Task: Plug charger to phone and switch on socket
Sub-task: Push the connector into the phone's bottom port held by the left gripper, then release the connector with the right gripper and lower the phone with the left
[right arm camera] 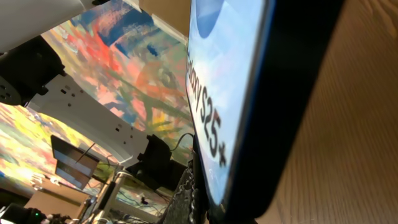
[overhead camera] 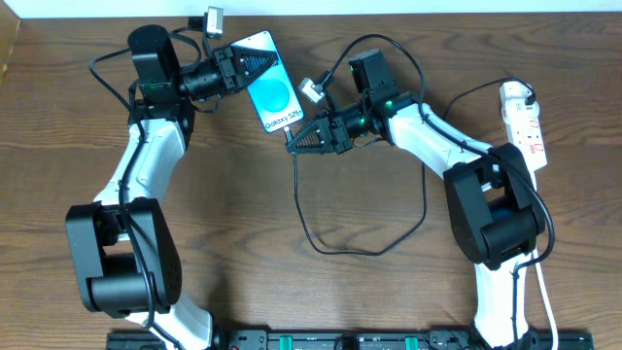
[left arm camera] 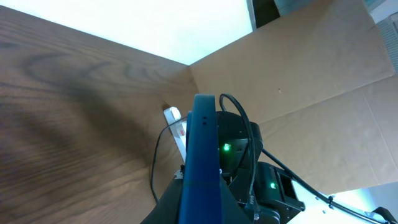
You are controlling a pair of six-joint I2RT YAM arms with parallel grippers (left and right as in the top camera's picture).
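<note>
My left gripper [overhead camera: 241,66]: clamped on the upper end of the slim black-framed phone with the bright blue screen [overhead camera: 275,97]. From my left wrist the phone [left arm camera: 202,155] shows edge-on between my fingers.
Phone: above the far middle of the brown wooden surface [overhead camera: 243,214], screen up and held slantwise, its lower end toward my right gripper. It does not rest on the surface.
My right gripper [overhead camera: 299,139]: pressed together on the end of the long thin black charger cable [overhead camera: 295,185], right at the phone's lower edge. The connector tip is visible.
Right wrist view: the phone [right arm camera: 224,93] fills only part of the frame, with "S25+" readable.
Charger cable: loops across the surface between my arms.
White power strip with red markings [overhead camera: 525,122]: at the far right, well apart from the phone.
</note>
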